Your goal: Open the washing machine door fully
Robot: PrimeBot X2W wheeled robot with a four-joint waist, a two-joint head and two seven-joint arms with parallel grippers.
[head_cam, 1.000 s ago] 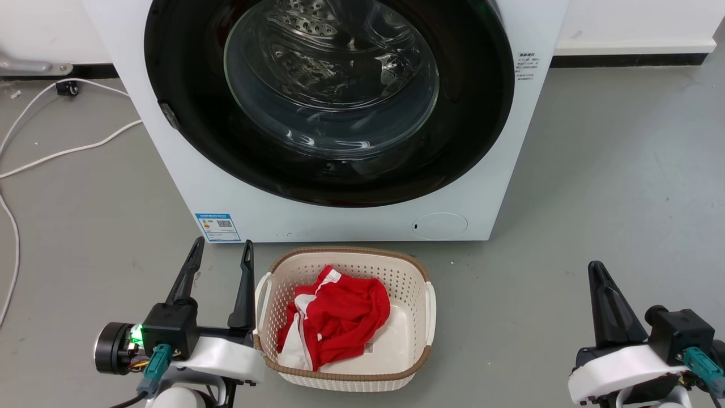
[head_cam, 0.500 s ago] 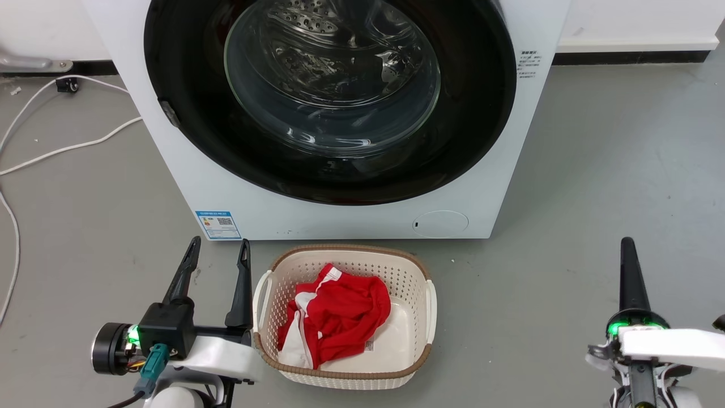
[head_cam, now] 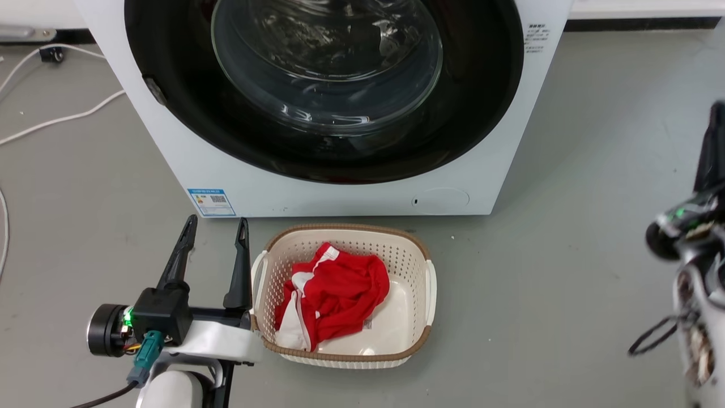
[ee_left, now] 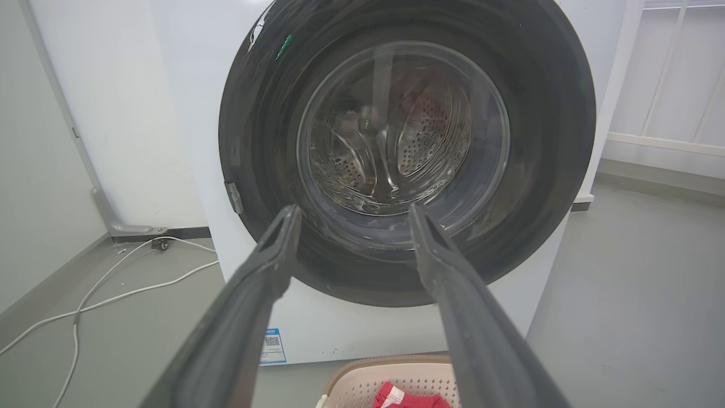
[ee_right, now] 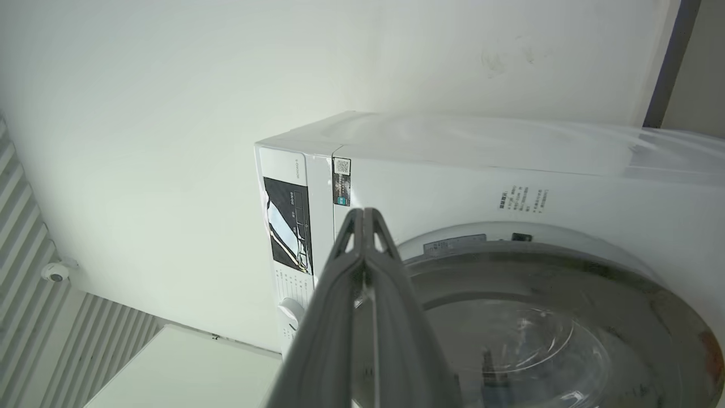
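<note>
Plainly nothing is done yet: the door [head_cam: 325, 62], filling the upper middle of the head view, sits slightly ajar and untouched, the left gripper [head_cam: 217, 224] spread empty at lower left, the right gripper [ee_right: 363, 214] pressed together at the right edge.

I am seeing the washing machine [head_cam: 351, 198] standing on the floor ahead, the washing machine door [head_cam: 481, 113] sitting in its front. A basket [head_cam: 429, 283] is sitting just before it, a garment [head_cam: 334, 294] lying inside. The left fingers [head_cam: 240, 272] are hovering just beside the basket's left side, with cables [head_cam: 56, 119] trailing farther left. The right fingers [head_cam: 711, 153] are hanging pressed together, far right.
</note>
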